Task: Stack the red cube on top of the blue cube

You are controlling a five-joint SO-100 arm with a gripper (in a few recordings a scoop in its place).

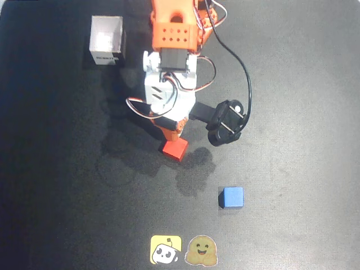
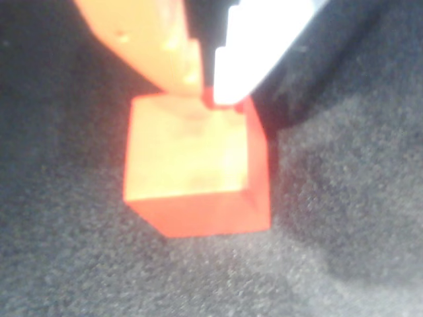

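The red cube (image 1: 175,149) rests on the dark mat near the middle of the overhead view, turned slightly askew. In the wrist view the red cube (image 2: 198,165) lies just below my fingertips. My gripper (image 2: 206,92) hangs over the cube's far top edge, its orange finger (image 2: 145,39) and white finger (image 2: 258,46) close together with only a thin slit between them, far narrower than the cube. From above, the gripper (image 1: 173,135) sits right at the cube's upper edge. The blue cube (image 1: 231,197) stands apart, down and to the right.
A white box (image 1: 107,40) stands at the upper left of the mat. Two stickers (image 1: 184,250) lie at the bottom edge. The arm's black cable (image 1: 239,67) loops to the right of the arm, and a black camera mount (image 1: 225,121) sticks out right of the gripper.
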